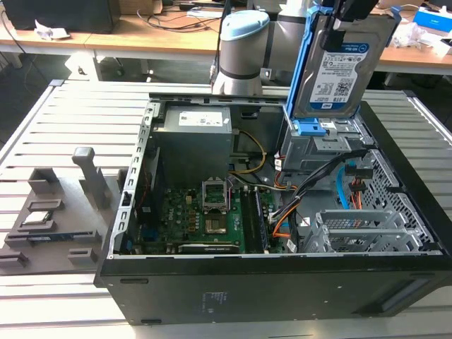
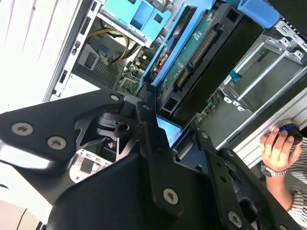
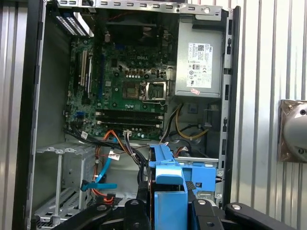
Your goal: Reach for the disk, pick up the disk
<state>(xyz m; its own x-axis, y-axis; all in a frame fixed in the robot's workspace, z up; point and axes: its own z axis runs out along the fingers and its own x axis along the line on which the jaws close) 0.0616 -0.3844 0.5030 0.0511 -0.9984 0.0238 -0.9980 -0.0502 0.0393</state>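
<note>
1. Judging from the exterior view, the pick-up is well along. The disk [image 1: 339,70] hangs upright above the open computer case [image 1: 212,296], over its drive-bay corner and clear of the blue bracket [image 1: 318,128] inside the case. Doing this step well calls for a firm, square hold, so the disk cannot swing into the case wall or the cables [image 1: 311,187]. The gripper [image 1: 344,21] clamps the disk's upper edge.
2. In the second wrist view, the gripper [image 2: 175,139] has its fingers [image 2: 148,129] pinched onto the disk [image 2: 192,52], narrowly spread. The disk's green circuit side shows above the case's interior.
3. In the first wrist view, the gripper [image 3: 168,206] squeezes the disk [image 3: 169,184] by its blue frame over the case's bay end, with the motherboard [image 3: 129,81] deeper in the case.
</note>
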